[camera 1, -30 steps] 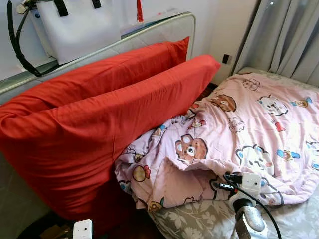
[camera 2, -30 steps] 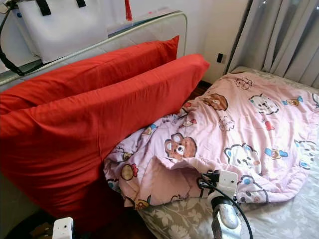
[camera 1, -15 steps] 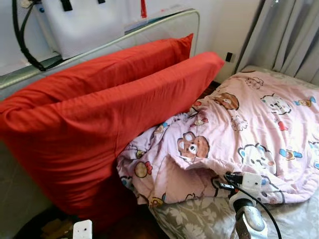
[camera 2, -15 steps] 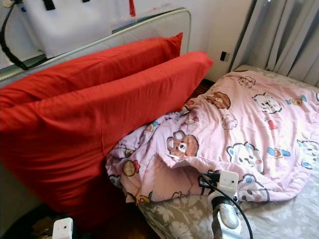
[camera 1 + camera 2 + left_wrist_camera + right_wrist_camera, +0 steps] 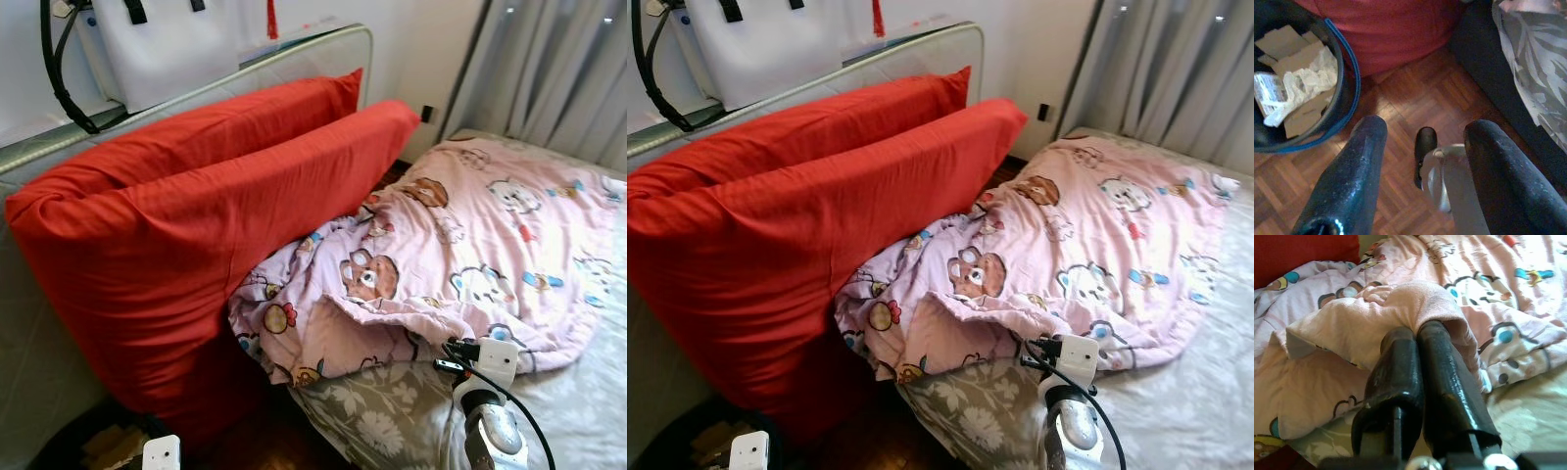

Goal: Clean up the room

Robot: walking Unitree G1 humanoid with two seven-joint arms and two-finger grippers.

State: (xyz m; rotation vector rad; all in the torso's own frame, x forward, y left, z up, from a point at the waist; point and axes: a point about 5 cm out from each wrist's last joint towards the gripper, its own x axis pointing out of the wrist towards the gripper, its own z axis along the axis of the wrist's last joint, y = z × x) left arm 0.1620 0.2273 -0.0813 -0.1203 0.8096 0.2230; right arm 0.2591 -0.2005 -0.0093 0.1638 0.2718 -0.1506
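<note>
Low at the bed's near edge, the right gripper (image 5: 1418, 335) pinches the pink blanket (image 5: 470, 255).
Its fingers are clenched on a fold; one folded red cushion leans against the headboard (image 5: 294, 59). Left gripper (image 5: 1422, 147) hangs spread over the floor (image 5: 1415, 93), beside one bin (image 5: 1344, 98).

walls (image 5: 431, 39): white | curtains (image 5: 558, 69): grey | floor (image 5: 1415, 98): wood parquet | headboard (image 5: 225, 78): silver-edged

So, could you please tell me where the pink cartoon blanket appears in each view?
Left eye view: pink cartoon blanket, centre to right, on the bed.
Right eye view: same place, spread beside the red cushion.
Left wrist view: only a small pink corner at the top edge.
Right wrist view: bunched fold in the right gripper.
Shared landmark: the red cushion.
</note>
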